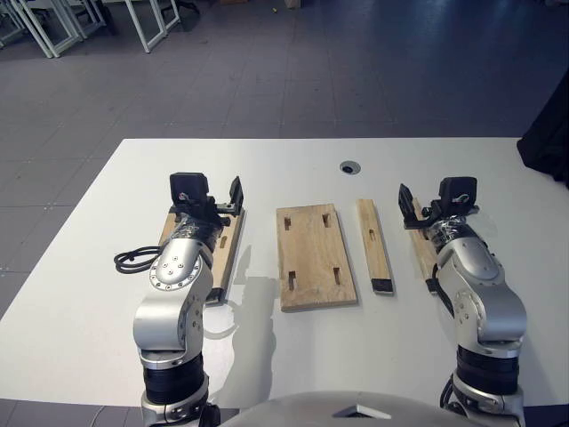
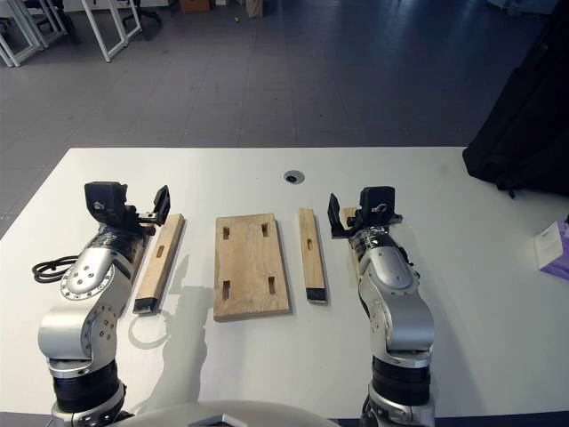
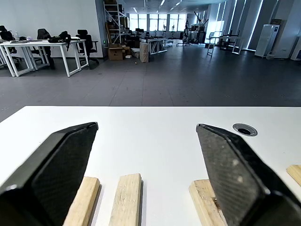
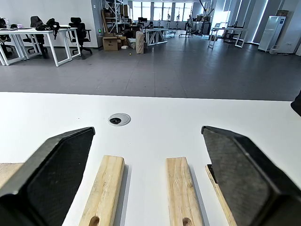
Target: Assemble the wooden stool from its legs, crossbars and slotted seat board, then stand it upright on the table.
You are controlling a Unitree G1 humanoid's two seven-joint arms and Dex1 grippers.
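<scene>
Nothing is put together yet, so I think the job is right at its start. The seat board (image 1: 316,256) lies flat in the middle of the white table (image 1: 293,356), and its four little slots have nothing in them. One wooden stick (image 1: 373,245) with a black end lies just beside the board, on the robot's right, not touching it. More sticks (image 2: 160,258) lie flat on the left side, partly under the left arm, and some others (image 4: 181,193) lie under the right arm. I cannot tell which sticks are legs and which are crossbars. The left gripper (image 1: 213,197) hangs over the far end of the left sticks with its fingers spread wide and nothing between them. The right gripper (image 1: 433,206) sits over the right sticks, spread wide too and holding nothing. A black cord (image 1: 133,258) hangs from the left arm. All the steps are left to do: pick up the sticks, join them, push the legs into the slots, and stand the stool up on the table.
</scene>
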